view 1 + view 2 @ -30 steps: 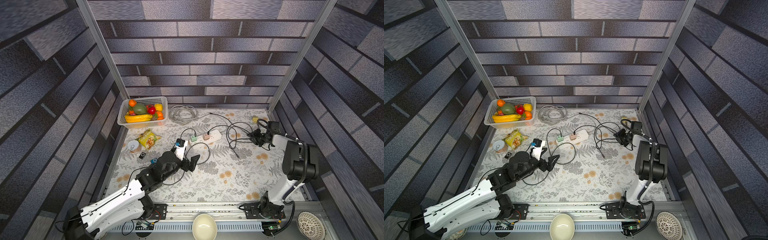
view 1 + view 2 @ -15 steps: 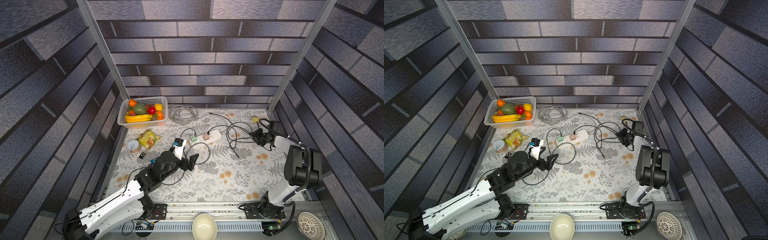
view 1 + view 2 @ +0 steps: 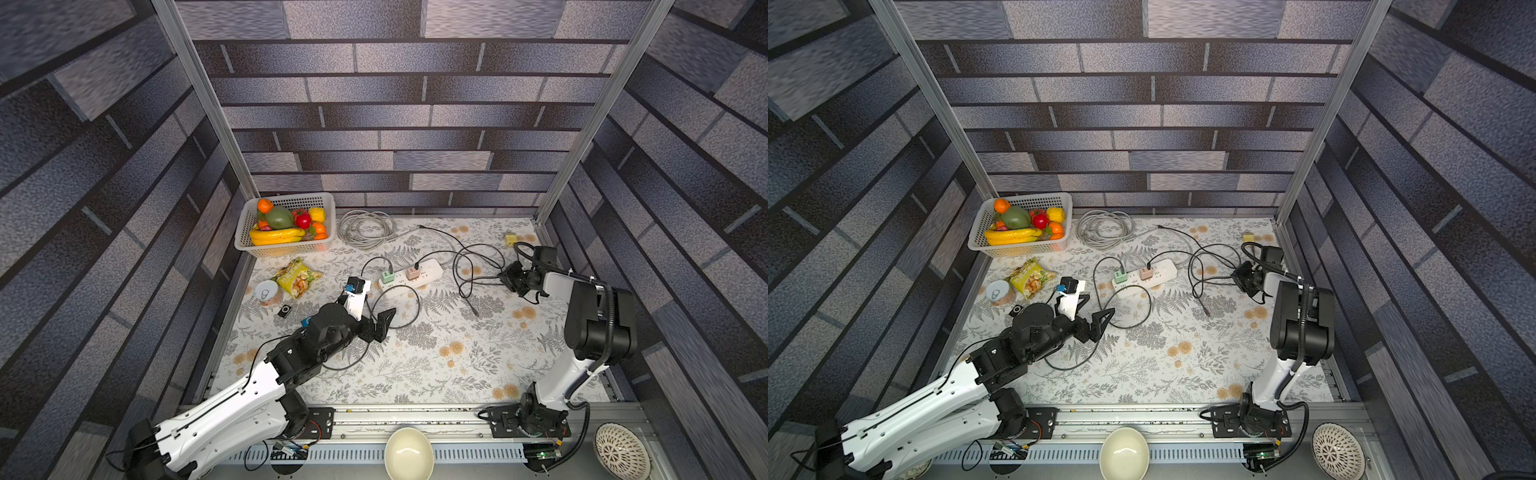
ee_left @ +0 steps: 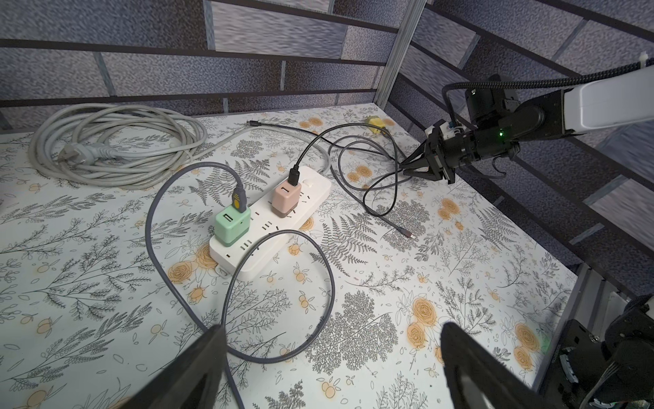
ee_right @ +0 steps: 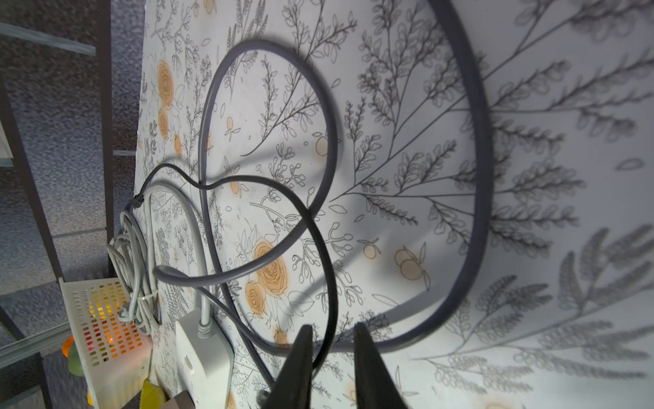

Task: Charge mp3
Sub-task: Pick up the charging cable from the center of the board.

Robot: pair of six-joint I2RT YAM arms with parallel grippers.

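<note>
Taking the back wall as 12 o'clock in the top views, your white slotted plastic basket point(image 3: 286, 250) sits at 11 o'clock on the floral mat point(image 3: 436, 374). It holds a yellow banana bunch point(image 3: 276, 236), a green mango-shaped fruit point(image 3: 280, 217), a red tomato point(image 3: 303, 220), small oranges point(image 3: 264, 205) and a yellow pepper-shaped piece point(image 3: 317, 214).

The white power strip point(image 3: 430, 272) near the centre carries two plug-in cubes. A mint-green charger point(image 3: 387, 276) stands toward its 9 o'clock end and a dusty-pink charger point(image 3: 413, 272) just beside it, each with a cable plugged in. Off the mat by the front rail you have a cream round bowl point(image 3: 409, 453) at 6 o'clock and a white perforated strainer point(image 3: 621, 454) at 5 o'clock.

The small black square mp3 player point(image 3: 285, 310) lies flat at the mat's 9 o'clock edge. It is just beside a round tin with a pull-ring lid point(image 3: 267, 292) and near a yellow-green snack packet point(image 3: 297, 276). Neither claw touches it.

Your left gripper point(image 4: 332, 327) hovers with its fingers spread wide, at the near edge of a loop of dark grey cable point(image 4: 333, 283) that runs from the mint-green charger. Your right gripper point(image 5: 331, 340) is low at 3 o'clock, with its fingers only narrowly apart. A thin black cable point(image 5: 333, 294) runs between them with room to spare, so it is not pinched
</note>
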